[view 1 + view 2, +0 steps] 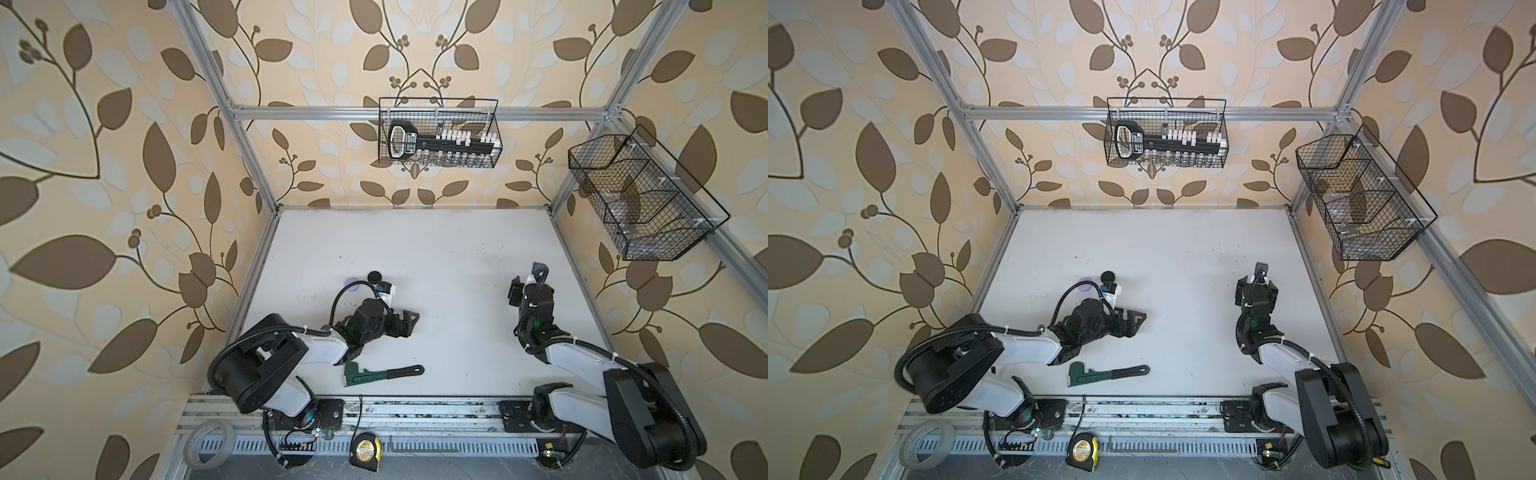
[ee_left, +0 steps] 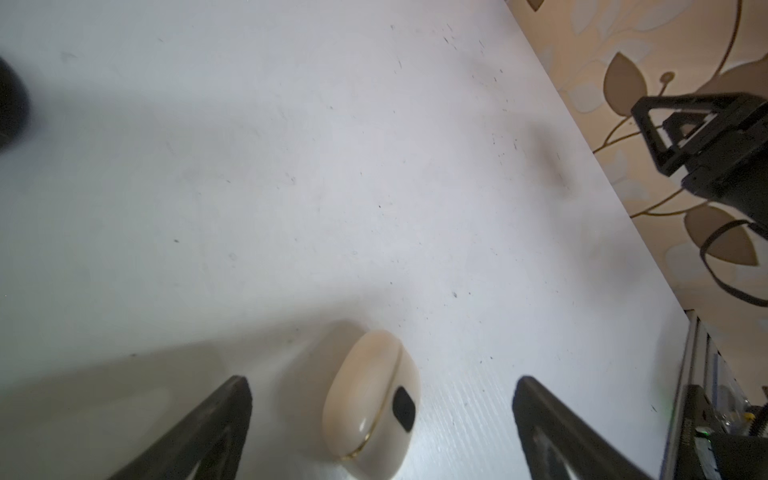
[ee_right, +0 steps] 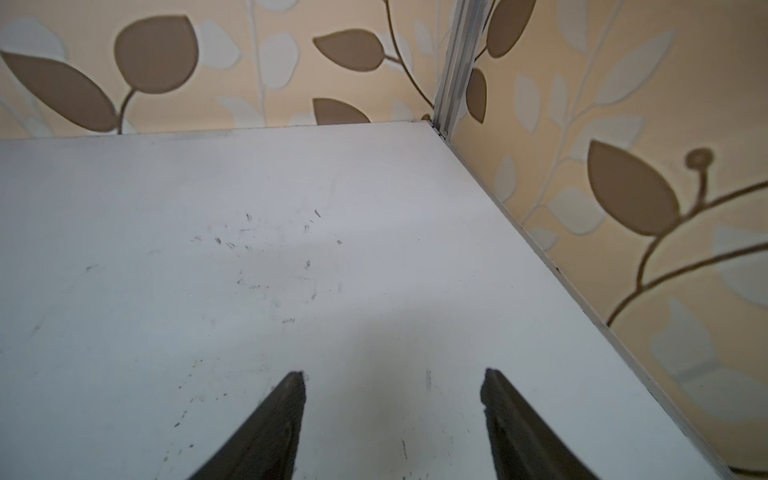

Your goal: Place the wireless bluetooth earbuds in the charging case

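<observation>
1. Wide open at the left claw (image 2: 383, 380), gripping nothing.
2. Lying on the table (image 2: 291, 166) between that claw's fingers (image 2: 232, 415), touching neither: cream charging case (image 2: 370, 399), lid shut, dark oval patch on its front.
3. Open too at the right claw (image 3: 394, 373), held over bare table, gripping nothing.
4. Off to one side of the left claw, well apart: black round thing (image 1: 376, 276), lilac thing (image 1: 352, 286) near it, partly behind a cable.
5. On the opposite side of the left claw, nearer its arm's base: green pipe wrench (image 1: 382, 371), flat on the table.
6. Cannot tell where the earbuds are.
</observation>
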